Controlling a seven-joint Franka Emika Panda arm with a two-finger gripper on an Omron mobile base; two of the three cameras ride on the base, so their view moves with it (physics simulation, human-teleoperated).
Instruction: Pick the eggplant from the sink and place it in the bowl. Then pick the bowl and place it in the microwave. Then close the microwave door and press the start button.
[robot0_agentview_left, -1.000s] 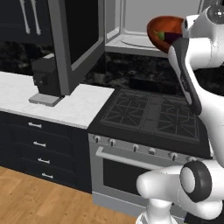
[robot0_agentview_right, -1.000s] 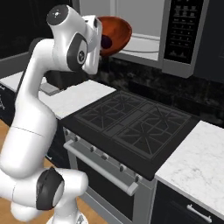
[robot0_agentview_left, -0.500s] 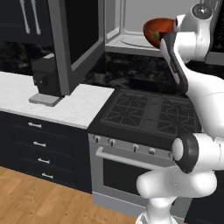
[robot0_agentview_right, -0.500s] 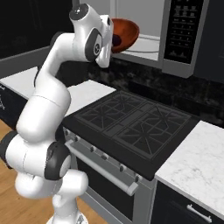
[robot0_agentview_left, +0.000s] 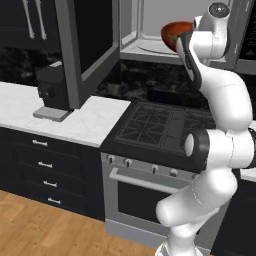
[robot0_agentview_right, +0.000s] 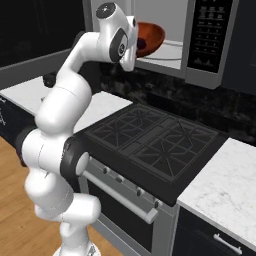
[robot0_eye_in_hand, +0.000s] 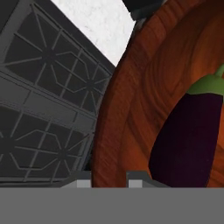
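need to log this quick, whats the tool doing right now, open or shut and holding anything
Tool: shut on the rim of the bowl, with the eggplant lying inside, carried up at the open microwave.

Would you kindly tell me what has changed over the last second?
The arm has straightened up and carried the bowl, with the eggplant inside, further into the microwave opening. The claw stays clamped on the bowl's rim. The microwave door is still open, and the stove is unchanged.
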